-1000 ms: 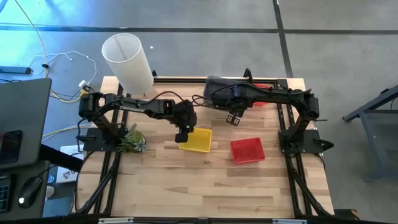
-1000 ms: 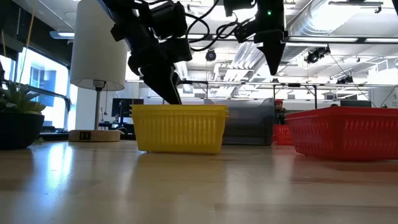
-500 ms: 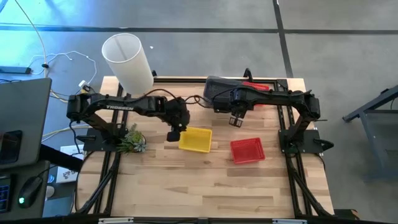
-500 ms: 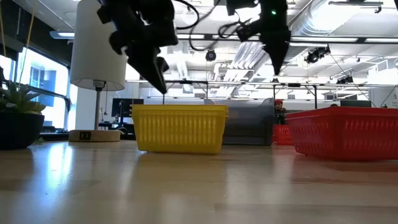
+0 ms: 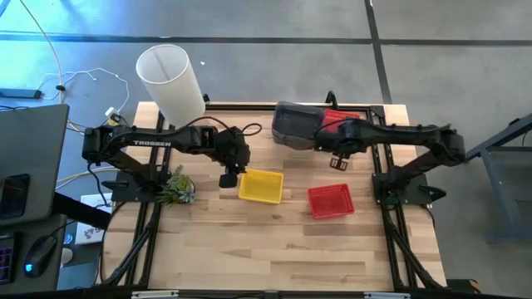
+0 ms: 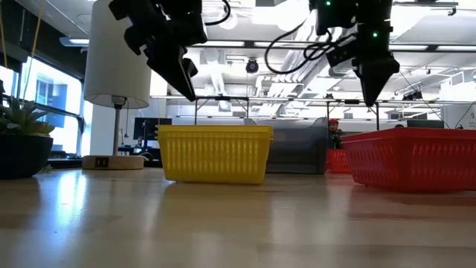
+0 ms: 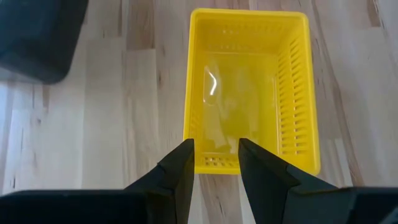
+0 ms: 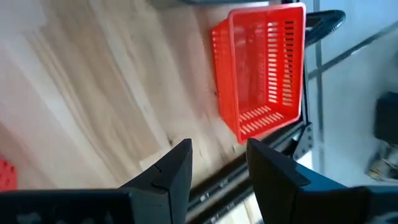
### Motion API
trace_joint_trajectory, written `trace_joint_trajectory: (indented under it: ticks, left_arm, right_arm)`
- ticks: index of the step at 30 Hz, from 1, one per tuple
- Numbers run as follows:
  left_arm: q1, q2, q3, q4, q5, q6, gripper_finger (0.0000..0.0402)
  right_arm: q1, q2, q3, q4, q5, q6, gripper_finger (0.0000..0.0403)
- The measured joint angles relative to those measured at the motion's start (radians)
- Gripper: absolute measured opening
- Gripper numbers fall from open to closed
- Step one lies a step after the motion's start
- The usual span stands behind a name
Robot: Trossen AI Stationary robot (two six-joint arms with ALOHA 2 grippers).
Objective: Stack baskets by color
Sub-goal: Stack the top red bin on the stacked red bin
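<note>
A yellow basket (image 5: 261, 186) rests on its base mid-table; the low view shows stacked rims along its top (image 6: 214, 131). My left gripper (image 5: 226, 177) hangs open above and just left of it, with nothing between its fingers (image 7: 216, 165). A red basket (image 5: 331, 200) sits to the yellow one's right. Smoky grey baskets (image 5: 293, 124) and another red basket (image 5: 342, 118) stand at the far edge. My right gripper (image 5: 337, 161) hovers open between the far baskets and the near red one, holding nothing (image 8: 217, 165). Its wrist view shows a red basket (image 8: 261, 68) beside a black rail.
A tall white cylinder lamp (image 5: 170, 83) stands at the far left corner, with a small green plant (image 5: 176, 187) at the left edge. Black frame rails (image 5: 384, 166) run along both table sides. Bare wood (image 5: 274, 249) fills the near half.
My left gripper has risen from the yellow basket's left rim and drawn back toward the table's left edge, leaving the basket where it was. My right gripper has swung toward the table's right edge and sunk a little.
</note>
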Motion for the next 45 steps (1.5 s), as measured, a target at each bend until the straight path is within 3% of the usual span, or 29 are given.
trace_joint_trajectory:
  ticks: [7,19,29,35,45]
  left_arm:
    - [0.0,0.001,0.0,-0.002,0.0,0.0,0.0111]
    - [0.0,0.001,0.0,-0.028,0.001,0.036,0.0111]
    - [0.0,0.001,0.0,-0.031,0.001,0.051,0.0111]
    - [0.0,0.002,0.0,-0.031,0.001,0.026,0.0111]
    - [-0.003,0.002,0.0,-0.031,0.002,-0.003,0.0111]
  right_arm:
    - [-0.155,-0.106,-0.072,0.192,-0.126,-0.127,0.0138]
    - [-0.396,-0.056,-0.072,0.309,-0.259,-0.281,0.0138]
    - [-0.424,0.015,-0.072,0.335,-0.237,-0.308,0.0138]
    - [-0.424,0.02,-0.072,0.346,-0.181,-0.308,0.0138]
    - [-0.424,0.02,-0.072,0.386,-0.179,-0.296,0.0138]
